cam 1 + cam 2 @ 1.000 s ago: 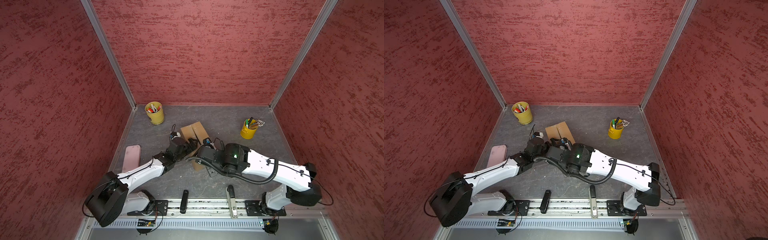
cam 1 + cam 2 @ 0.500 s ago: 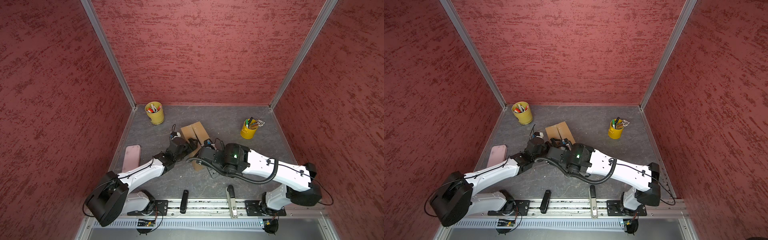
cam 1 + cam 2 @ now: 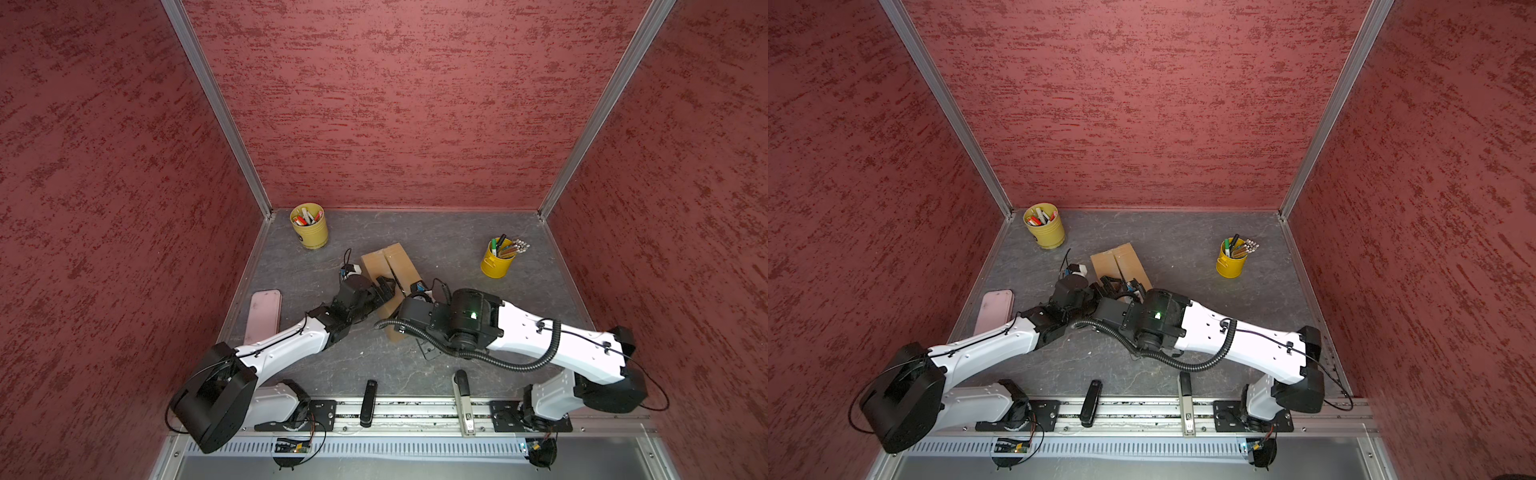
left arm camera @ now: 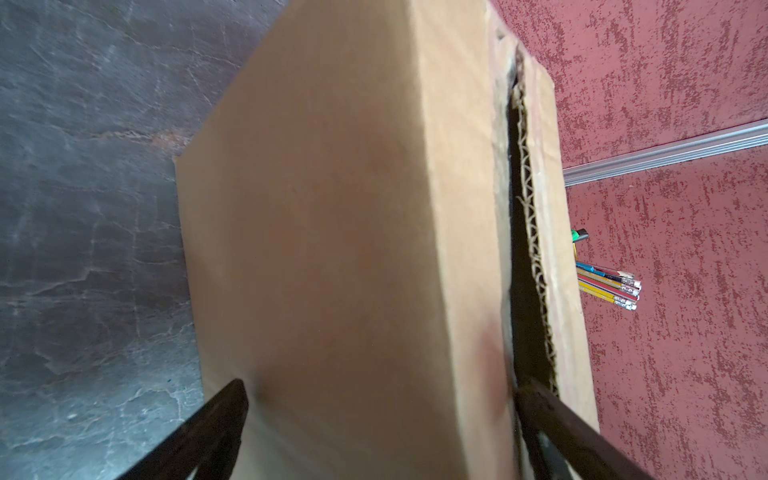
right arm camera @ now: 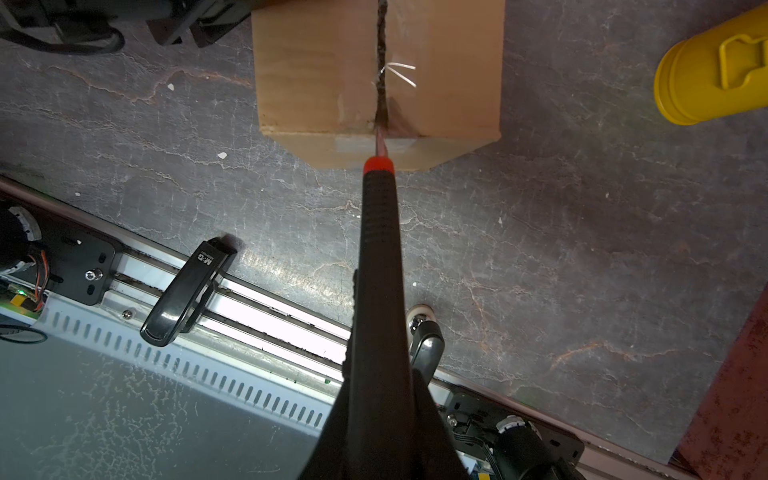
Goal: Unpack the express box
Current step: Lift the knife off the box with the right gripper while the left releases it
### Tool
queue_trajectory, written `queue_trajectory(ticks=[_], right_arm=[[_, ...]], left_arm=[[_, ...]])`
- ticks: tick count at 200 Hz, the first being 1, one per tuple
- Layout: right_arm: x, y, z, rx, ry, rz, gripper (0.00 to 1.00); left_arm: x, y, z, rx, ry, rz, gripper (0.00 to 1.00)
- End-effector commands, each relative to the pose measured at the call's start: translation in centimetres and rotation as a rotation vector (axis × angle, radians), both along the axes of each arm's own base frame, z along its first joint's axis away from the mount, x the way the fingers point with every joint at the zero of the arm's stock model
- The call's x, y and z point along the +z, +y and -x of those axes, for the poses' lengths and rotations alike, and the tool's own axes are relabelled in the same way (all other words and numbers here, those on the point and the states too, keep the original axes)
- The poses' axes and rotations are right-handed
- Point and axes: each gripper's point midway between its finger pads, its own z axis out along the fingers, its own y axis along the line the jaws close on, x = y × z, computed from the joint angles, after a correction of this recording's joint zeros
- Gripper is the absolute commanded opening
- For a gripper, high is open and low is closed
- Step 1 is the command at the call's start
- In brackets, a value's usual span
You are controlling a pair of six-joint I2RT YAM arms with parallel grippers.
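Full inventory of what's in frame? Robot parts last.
box: one, brown, mid-table, top seam slit
cups: two, yellow, holding pens; one in the back-left corner, one back right
case: one, pink, left table edge
staplers: two, one black, one grey, front edge by the rail
cutter: one, black handle with red collar, blade in the box seam
table: one, grey
left gripper: one, black, open, astride one box flap
right gripper: one, black, shut on cutter
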Motion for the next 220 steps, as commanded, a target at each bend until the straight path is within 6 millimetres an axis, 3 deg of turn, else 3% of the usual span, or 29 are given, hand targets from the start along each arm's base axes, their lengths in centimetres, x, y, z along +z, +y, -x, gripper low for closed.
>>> queue_trajectory(ticks=[1,104,187,220], right_arm=[[0.9,-1.3,0.9,-0.015,0.016,0.001,0.0],[5.5,-1.0,-1.7,-0.023,-0.151,-0.138,0.0],[9.0,-1.0,-10.0,-0.038,-0.347,-0.338,0.0],[9.0,-1.0,-12.1,-0.041,-0.373,-0.394,0.0]], left_arm=[[-2.8,1.8,0.4,0.058,0.07,-0.096,1.0],[-1.8,1.4,0.4,0.042,0.054,-0.081,1.0],[5.9,2.6,1.5,0.033,-0.096,-0.038,1.0],[8.1,2.8,1.8,0.011,-0.127,-0.048,0.99]])
